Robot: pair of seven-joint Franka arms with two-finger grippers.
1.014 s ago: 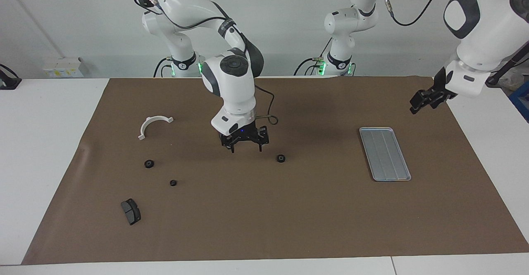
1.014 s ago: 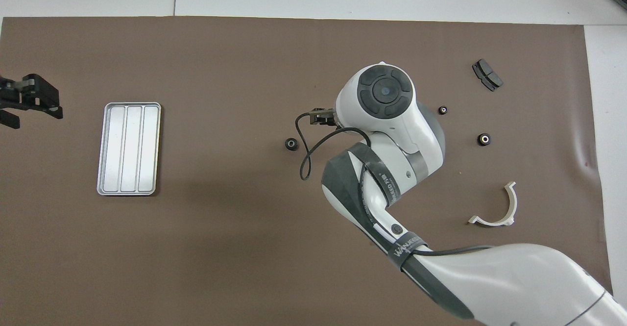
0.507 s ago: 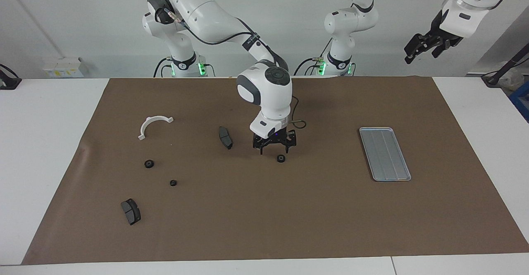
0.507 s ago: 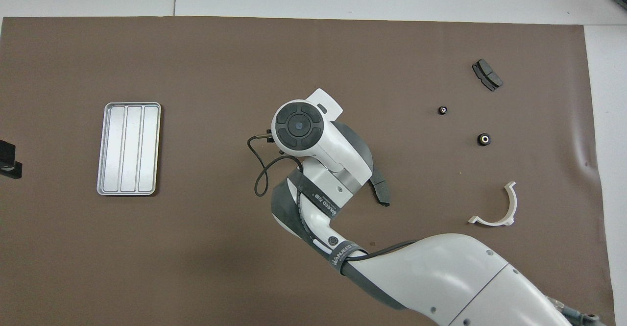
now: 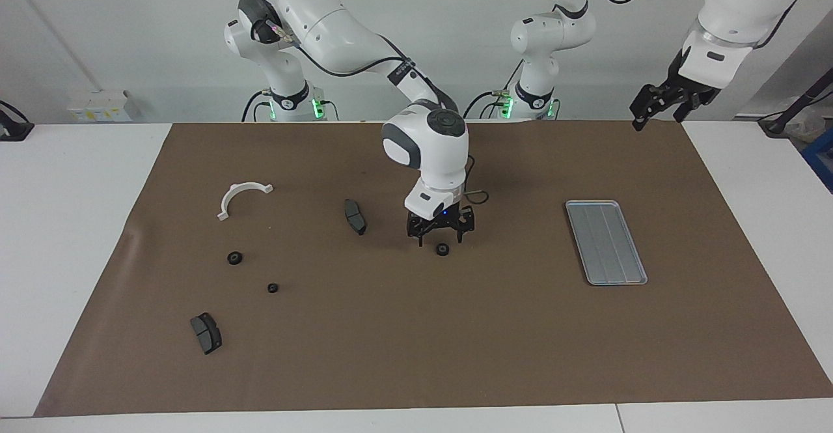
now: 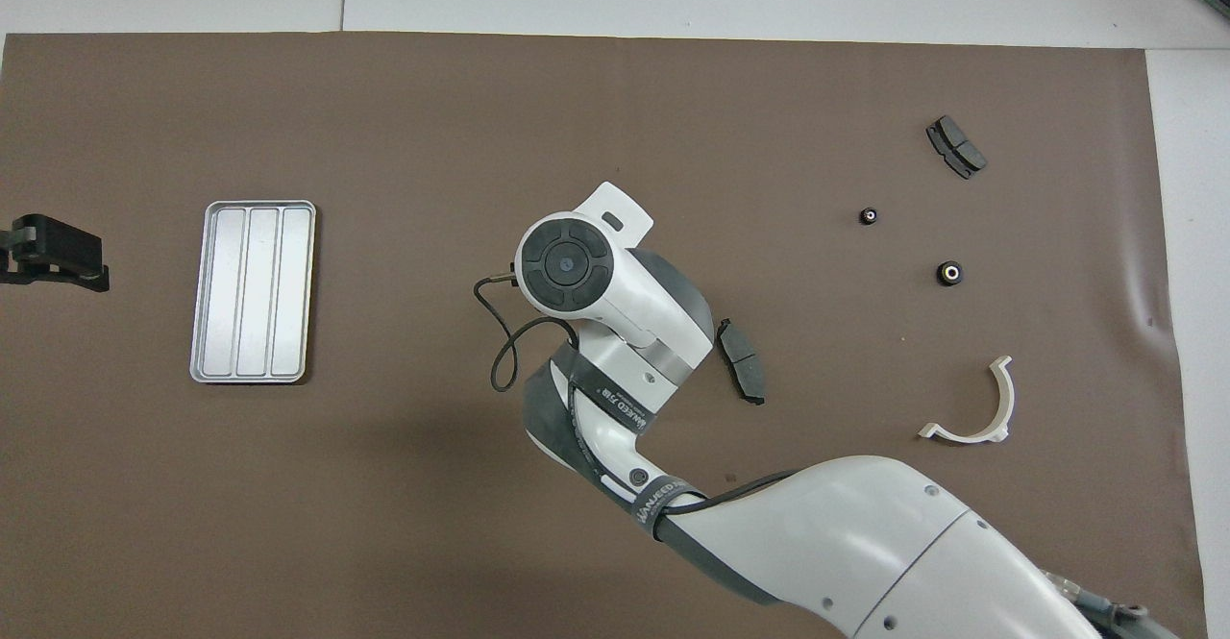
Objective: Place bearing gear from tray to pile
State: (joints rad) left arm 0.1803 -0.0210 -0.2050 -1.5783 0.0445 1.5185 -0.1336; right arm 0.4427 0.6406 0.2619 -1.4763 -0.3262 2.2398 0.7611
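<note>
**Right gripper low over the mid-mat gear**

You see the right gripper (image 5: 440,232) spread wide, holding nothing, just above a black gear (image 5: 442,249) at mid-mat; the tray (image 5: 606,242) lies bare toward the left arm's end; the left gripper (image 5: 660,103) waits raised there, fingers apart, empty; a brake pad (image 5: 355,216) lies beside the right gripper.

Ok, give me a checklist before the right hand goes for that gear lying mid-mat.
1. Right hand open: ok.
2. Right hand low over the gear: ok.
3. Its fingers lined up either side of the gear: cannot tell.
4. Gear lying free on the mat: ok.
5. Left hand raised, well away from the gear: ok.
</note>
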